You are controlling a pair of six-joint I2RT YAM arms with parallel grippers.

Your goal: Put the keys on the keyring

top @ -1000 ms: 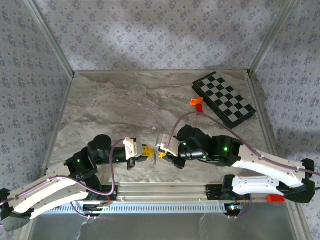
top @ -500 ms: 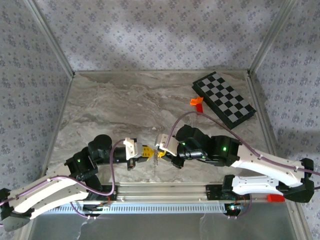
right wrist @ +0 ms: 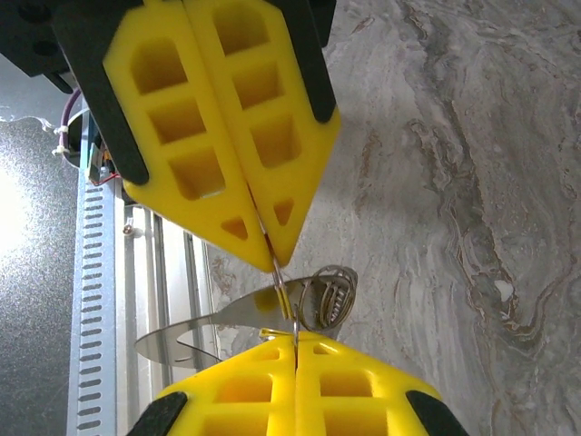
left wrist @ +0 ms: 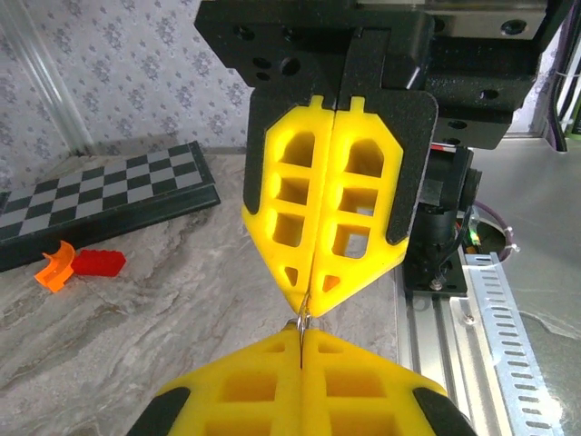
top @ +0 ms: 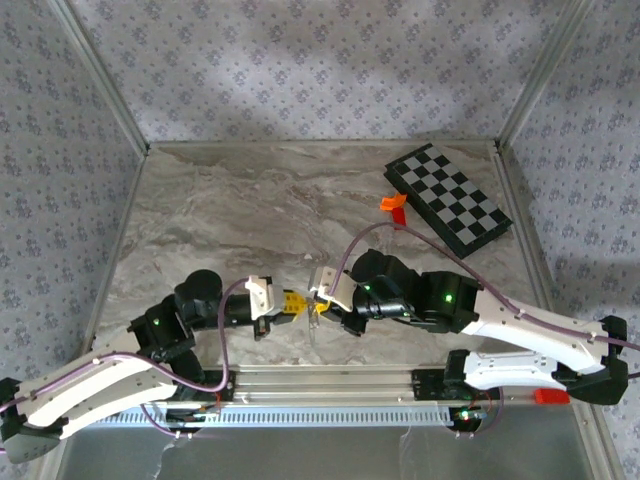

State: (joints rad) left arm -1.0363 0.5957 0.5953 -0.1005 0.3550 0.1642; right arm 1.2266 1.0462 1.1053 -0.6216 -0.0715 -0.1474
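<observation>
High over the table's near edge, my left gripper (top: pixel 296 302) and right gripper (top: pixel 320 303) meet tip to tip. In the right wrist view, my right gripper (right wrist: pixel 295 338) is shut on the thin wire of the keyring (right wrist: pixel 334 289), a silvery loop with a coiled bit and a flat silvery tag (right wrist: pixel 191 334) hanging from it. Opposite it, my left gripper (right wrist: pixel 270 254) is shut on a thin bit of the ring's wire. In the left wrist view, a bit of ring wire (left wrist: pixel 301 322) shows between the left gripper (left wrist: pixel 302 338) and the shut right gripper (left wrist: pixel 309 304).
The chessboard (top: pixel 450 198) lies at the back right, with an orange block (top: pixel 390 203) and a red block (top: pixel 400 215) at its left end. The metal rail (top: pixel 330 380) runs along the near edge, just below both grippers.
The right gripper has edged slightly left toward the left one, and the tips now meet. Both stay shut.
</observation>
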